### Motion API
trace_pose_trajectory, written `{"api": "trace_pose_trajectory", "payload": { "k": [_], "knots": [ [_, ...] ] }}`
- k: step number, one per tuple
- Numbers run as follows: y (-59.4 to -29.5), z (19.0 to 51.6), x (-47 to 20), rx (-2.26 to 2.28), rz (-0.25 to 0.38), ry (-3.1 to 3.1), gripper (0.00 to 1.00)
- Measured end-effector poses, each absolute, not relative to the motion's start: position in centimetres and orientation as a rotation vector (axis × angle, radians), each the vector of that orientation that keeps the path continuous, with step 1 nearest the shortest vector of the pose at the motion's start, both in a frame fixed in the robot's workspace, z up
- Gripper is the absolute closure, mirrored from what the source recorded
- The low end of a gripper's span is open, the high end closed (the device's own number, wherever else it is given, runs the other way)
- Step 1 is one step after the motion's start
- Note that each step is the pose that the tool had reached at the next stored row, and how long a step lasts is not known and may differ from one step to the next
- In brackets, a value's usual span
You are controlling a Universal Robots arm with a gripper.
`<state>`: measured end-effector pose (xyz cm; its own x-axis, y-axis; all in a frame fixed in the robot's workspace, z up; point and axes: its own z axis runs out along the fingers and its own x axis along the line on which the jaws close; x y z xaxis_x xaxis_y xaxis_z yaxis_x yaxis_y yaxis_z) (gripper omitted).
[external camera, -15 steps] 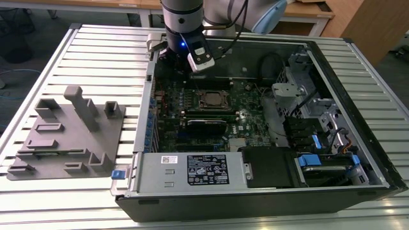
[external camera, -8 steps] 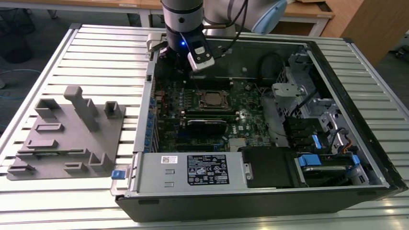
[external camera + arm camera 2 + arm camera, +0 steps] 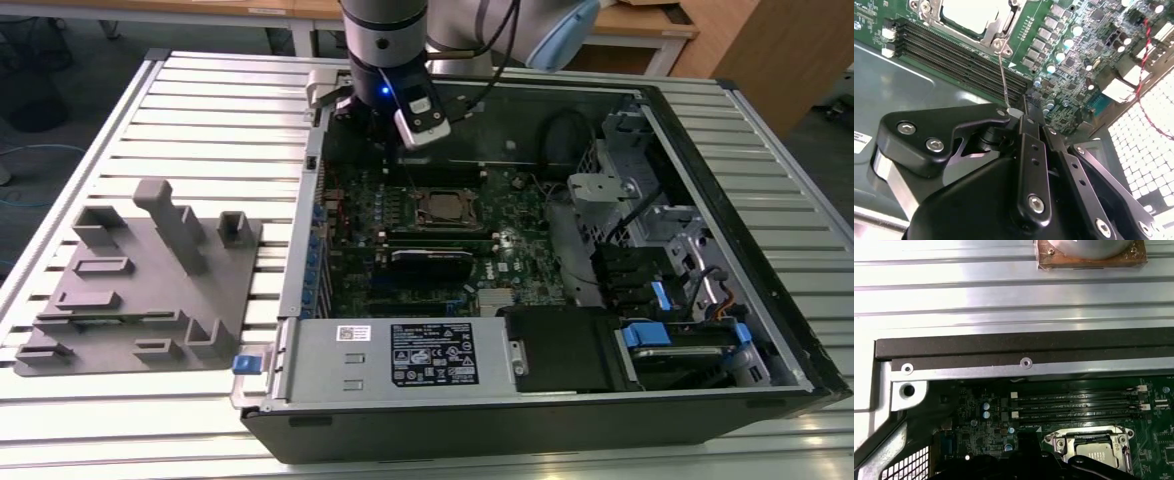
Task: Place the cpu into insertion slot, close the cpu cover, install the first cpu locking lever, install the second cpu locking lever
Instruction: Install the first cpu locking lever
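Silvery metal fills the insertion slot: the cpu lies in it, and the cpu cover is down around its face. The slot sits on the green motherboard inside the open computer case. Your gripper has its fingers pressed together. The thin locking lever rises from the slot's corner to their tips.
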<state>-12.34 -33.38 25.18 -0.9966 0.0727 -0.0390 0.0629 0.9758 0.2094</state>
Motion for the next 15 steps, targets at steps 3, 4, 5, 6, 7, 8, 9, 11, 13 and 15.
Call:
{"api": "trace_pose_trajectory", "payload": {
  "k": [3, 4, 5, 6, 7, 8, 9, 11, 13, 15],
  "knots": [
    [-33.4, 25.2, -11.8, 0.106, 0.328, 3.076, 0.9],
    [-33.4, 25.2, -11.6, 0.106, 0.328, 3.076, 0.9],
    [-33.4, 25.2, -11.3, 0.106, 0.328, 3.077, 0.9],
    [-33.4, 25.2, -10.9, 0.106, 0.328, 3.077, 0.9],
    [-33.4, 25.2, -10.6, 0.106, 0.328, 3.078, 0.9],
    [-33.4, 25.2, -10.3, 0.106, 0.328, 3.079, 0.9],
    [-33.4, 25.2, -9.9, 0.106, 0.328, 3.079, 0.9],
    [-33.4, 25.2, -9.3, 0.106, 0.328, 3.08, 0.9],
    [-33.4, 25.2, -8.8, 0.107, 0.328, 3.08, 0.9],
    [-33.4, 25.2, -8.6, 0.106, 0.328, 3.081, 0.9]
  ]
}}
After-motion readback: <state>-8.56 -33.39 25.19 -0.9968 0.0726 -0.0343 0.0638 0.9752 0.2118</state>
